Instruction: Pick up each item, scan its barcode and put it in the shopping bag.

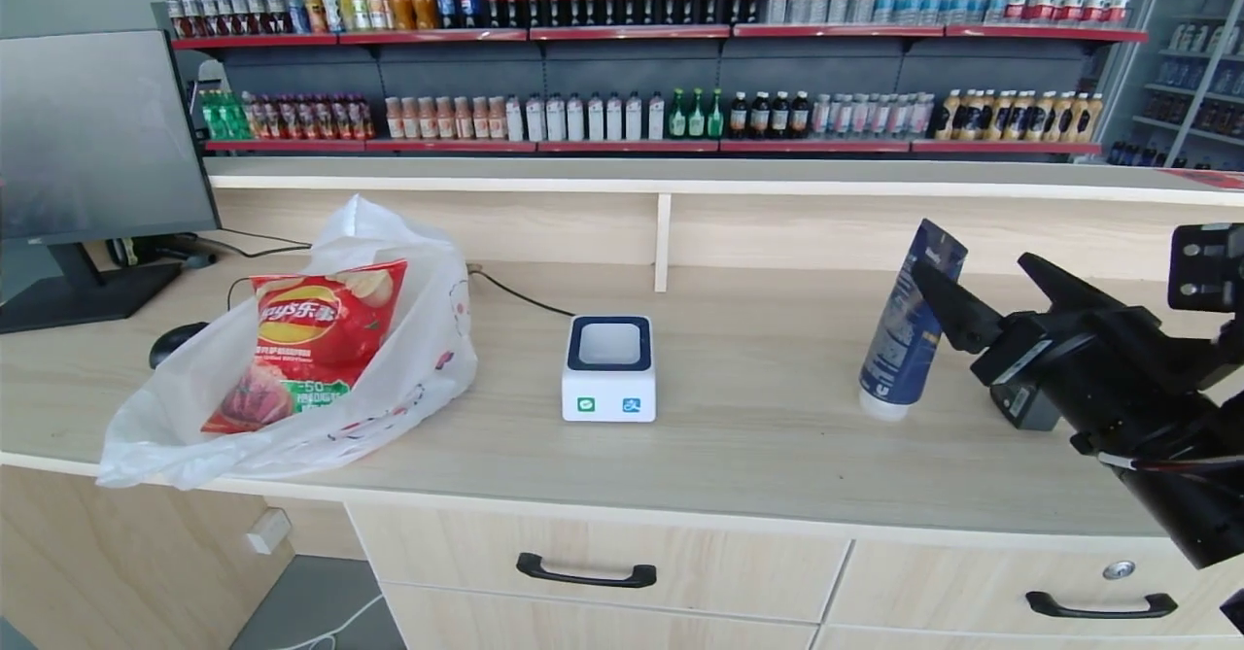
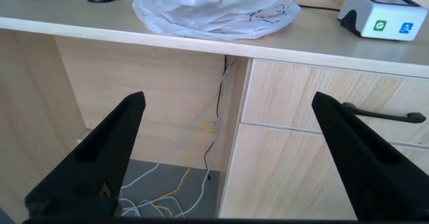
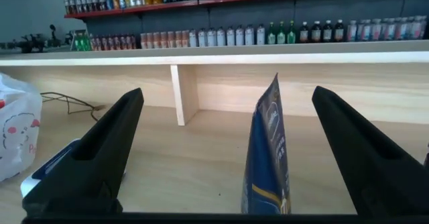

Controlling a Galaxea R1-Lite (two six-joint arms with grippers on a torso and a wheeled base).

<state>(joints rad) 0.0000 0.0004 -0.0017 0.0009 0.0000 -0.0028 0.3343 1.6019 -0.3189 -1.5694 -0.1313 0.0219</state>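
Right arm raised, right claw [image 1: 1001,292] with fingers wide apart, left claw [image 2: 224,160] held low, fingers wide apart

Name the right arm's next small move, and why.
Probably ease the right gripper forward around the blue tube, then close. Its fingers are open, and the wrist view shows the tube standing on its cap, lined up between them but ungripped. The chips already sit in the shopping bag, so the tube is what's left for the scanner.

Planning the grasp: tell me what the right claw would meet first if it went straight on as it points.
Probably the tall dark-blue squeeze tube standing on its white cap: it stands ahead of the right claw, between its open fingers, off centre. Depth is unclear.
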